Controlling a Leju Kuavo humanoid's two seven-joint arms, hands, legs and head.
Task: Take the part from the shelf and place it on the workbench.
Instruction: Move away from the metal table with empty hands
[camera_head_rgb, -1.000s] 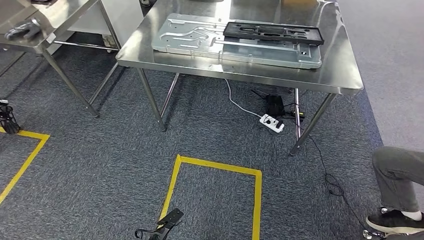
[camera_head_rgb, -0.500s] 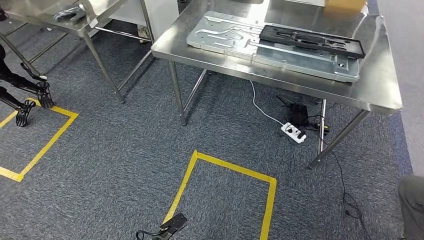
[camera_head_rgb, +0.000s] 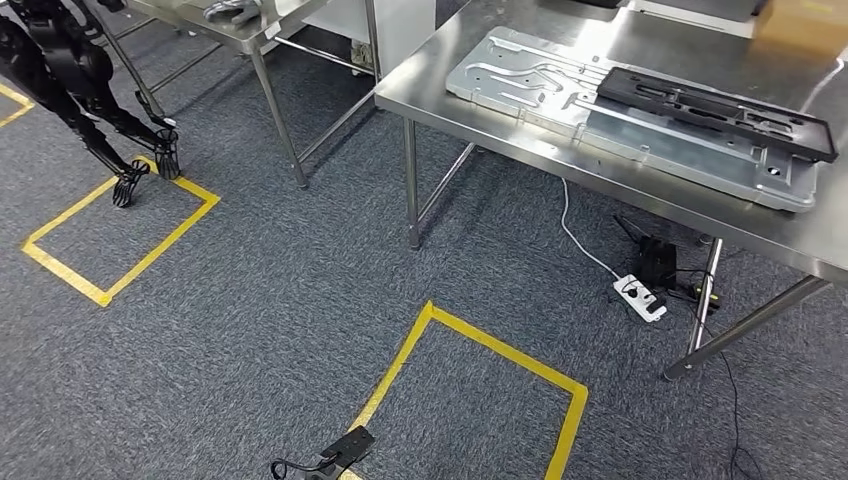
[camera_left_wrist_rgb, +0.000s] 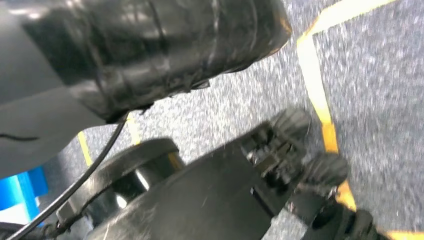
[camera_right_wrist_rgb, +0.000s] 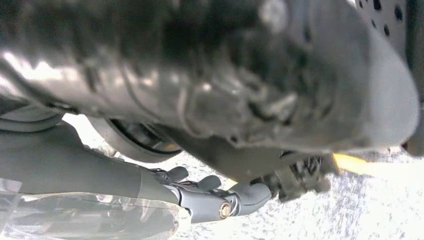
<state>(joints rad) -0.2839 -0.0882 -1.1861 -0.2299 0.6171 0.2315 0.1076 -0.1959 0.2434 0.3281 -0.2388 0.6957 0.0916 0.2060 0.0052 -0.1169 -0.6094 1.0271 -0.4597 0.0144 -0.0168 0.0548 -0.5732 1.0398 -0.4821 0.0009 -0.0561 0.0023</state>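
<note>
A steel workbench (camera_head_rgb: 500, 115) stands at the upper right of the head view. On it lies a large silver metal plate (camera_head_rgb: 560, 95), and a flat black frame-shaped part (camera_head_rgb: 715, 110) rests on the plate's far side. In the left wrist view my left hand (camera_left_wrist_rgb: 300, 150) is a dark blur over grey carpet. My right hand (camera_right_wrist_rgb: 215, 197) hangs low in the right wrist view, its grey fingers lying close together. Nothing shows in either hand, and I cannot tell how the fingers are set.
A second steel table (camera_head_rgb: 255, 30) at the upper left carries a dark object (camera_head_rgb: 232, 10). A black humanoid robot (camera_head_rgb: 70, 70) stands in a yellow taped square (camera_head_rgb: 120, 235). Another taped square (camera_head_rgb: 480, 350) lies ahead of me. A power strip (camera_head_rgb: 640, 297) and cables lie under the workbench.
The whole picture has shifted right, so my view has turned left. The person's leg at the right edge has left the picture and the black robot has come in at the upper left.
</note>
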